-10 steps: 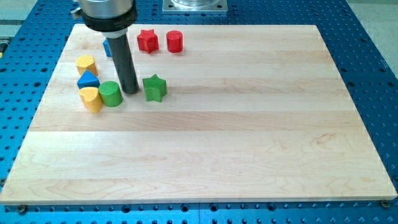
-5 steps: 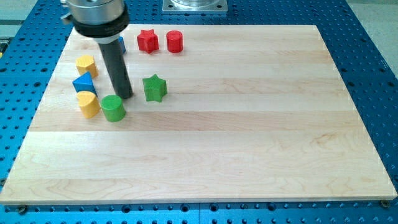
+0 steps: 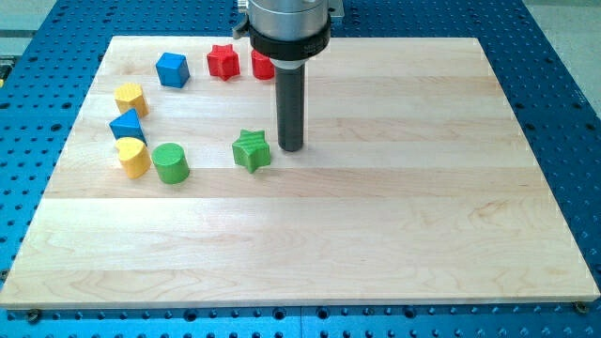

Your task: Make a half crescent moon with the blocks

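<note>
My tip rests on the board just right of the green star, close to it. A green cylinder sits left of the star, with a yellow heart-shaped block beside it. Above that lie a blue triangle and a yellow block. A blue cube is at the upper left. A red star sits near the top edge. A red cylinder beside it is partly hidden by the rod.
The wooden board lies on a blue perforated table. A grey metal mount sits past the board's top edge.
My tip has moved from left of the green star to its right. The green star has shifted slightly right and down. The green cylinder went slightly down earlier. The blue cube is uncovered.
</note>
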### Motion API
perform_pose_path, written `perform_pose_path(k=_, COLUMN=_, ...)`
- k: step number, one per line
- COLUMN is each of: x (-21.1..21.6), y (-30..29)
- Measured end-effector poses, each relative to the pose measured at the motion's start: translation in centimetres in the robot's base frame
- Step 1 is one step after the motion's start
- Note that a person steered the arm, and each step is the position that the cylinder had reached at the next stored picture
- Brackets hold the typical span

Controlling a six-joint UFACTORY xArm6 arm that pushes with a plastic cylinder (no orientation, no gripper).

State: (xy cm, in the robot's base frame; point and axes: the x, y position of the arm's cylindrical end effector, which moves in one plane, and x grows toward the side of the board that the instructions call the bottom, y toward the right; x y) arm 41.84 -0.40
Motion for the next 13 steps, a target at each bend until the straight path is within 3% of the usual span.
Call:
perform_pose_path(k=2, x=1.9, y=0.3)
perform_pose_path(k=4, x=0.2, y=-3.7)
perform_pose_path(k=5, x=2.6, y=-6.1)
perform_pose_path(k=6, x=5.5, y=-3.9)
perform_pose_path(k=10, x=7.2, y=-5.2)
perform_pose_path(k=13, x=11.0, y=11.8)
